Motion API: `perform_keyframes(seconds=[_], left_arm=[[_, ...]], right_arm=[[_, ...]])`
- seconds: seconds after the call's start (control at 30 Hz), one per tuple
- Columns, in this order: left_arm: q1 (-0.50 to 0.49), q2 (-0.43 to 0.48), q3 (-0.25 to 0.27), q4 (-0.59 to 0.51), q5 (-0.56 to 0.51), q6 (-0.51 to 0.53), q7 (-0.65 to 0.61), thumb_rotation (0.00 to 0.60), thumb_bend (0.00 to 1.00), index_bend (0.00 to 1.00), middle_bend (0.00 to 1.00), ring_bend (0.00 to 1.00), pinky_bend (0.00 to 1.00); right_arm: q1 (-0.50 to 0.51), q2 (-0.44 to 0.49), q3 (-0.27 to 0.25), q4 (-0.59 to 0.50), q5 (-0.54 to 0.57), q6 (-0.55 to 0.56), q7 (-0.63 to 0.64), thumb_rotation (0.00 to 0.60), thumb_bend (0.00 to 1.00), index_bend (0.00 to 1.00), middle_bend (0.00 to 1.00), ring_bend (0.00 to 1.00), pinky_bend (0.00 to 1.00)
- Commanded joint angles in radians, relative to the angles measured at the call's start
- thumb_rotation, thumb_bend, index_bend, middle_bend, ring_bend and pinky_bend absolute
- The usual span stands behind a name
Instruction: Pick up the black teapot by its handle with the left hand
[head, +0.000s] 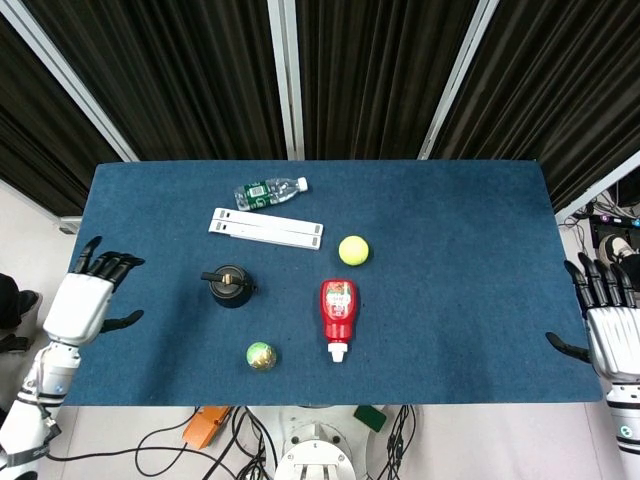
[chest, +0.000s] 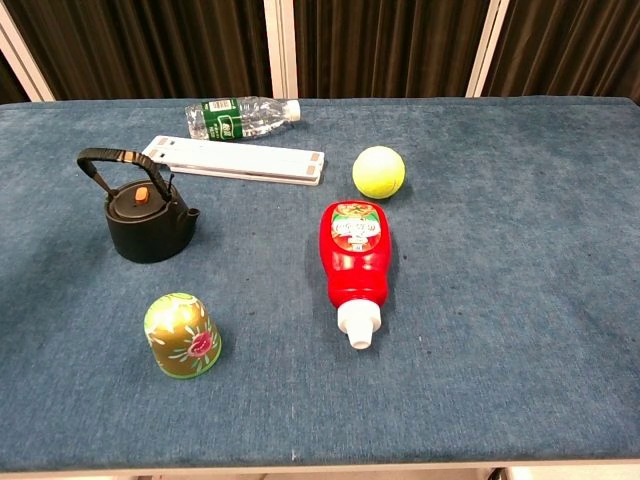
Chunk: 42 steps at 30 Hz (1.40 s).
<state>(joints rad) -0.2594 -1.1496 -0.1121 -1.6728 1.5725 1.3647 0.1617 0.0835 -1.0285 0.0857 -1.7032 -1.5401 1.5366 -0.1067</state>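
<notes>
The black teapot (head: 230, 288) stands upright on the blue table, left of centre. The chest view shows it (chest: 150, 221) with an orange lid knob and its arched handle (chest: 108, 158) tilted up to the left. My left hand (head: 88, 298) hovers over the table's left edge, fingers spread, holding nothing, well to the left of the teapot. Off the table's right edge my right hand (head: 610, 325) stays open and empty. Neither hand appears in the chest view.
A green painted cup (chest: 181, 335) stands in front of the teapot. A red ketchup bottle (chest: 355, 258) lies at centre, a yellow tennis ball (chest: 378, 171) behind it. A white flat bar (chest: 236, 160) and a lying water bottle (chest: 241, 116) are behind the teapot.
</notes>
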Motion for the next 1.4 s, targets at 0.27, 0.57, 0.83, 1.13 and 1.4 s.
perform_keyframes(seconds=[0.27,0.57,0.83,1.13,1.4], left_arm=[[-0.236,-0.102,-0.089,-0.081,-0.229,-0.315,0.250,0.600,0.09,0.28,0.29,0.23,0.00],[-0.319,-0.192,-0.094,-0.083,-0.443,-0.344,0.470,0.600,0.09,0.32,0.35,0.29,0.00],[-0.353,-0.243,-0.079,-0.087,-0.528,-0.302,0.549,0.600,0.09,0.36,0.39,0.33,0.00],[-0.389,-0.283,-0.055,-0.080,-0.572,-0.267,0.617,0.600,0.09,0.42,0.48,0.41,0.00],[-0.407,-0.306,-0.036,-0.078,-0.616,-0.231,0.672,0.600,0.09,0.49,0.52,0.43,0.00]], right_arm=[[-0.007,0.000,-0.009,0.012,0.000,-0.006,0.025,0.600,0.12,0.00,0.00,0.00,0.00],[-0.015,-0.003,-0.013,0.028,0.019,-0.014,0.041,0.600,0.12,0.00,0.00,0.00,0.00],[-0.012,-0.007,-0.015,0.036,0.028,-0.030,0.039,0.600,0.12,0.00,0.00,0.00,0.00],[-0.016,-0.009,-0.015,0.040,0.037,-0.032,0.044,0.600,0.12,0.00,0.00,0.00,0.00],[-0.011,-0.012,-0.016,0.042,0.037,-0.043,0.043,0.600,0.12,0.00,0.00,0.00,0.00]])
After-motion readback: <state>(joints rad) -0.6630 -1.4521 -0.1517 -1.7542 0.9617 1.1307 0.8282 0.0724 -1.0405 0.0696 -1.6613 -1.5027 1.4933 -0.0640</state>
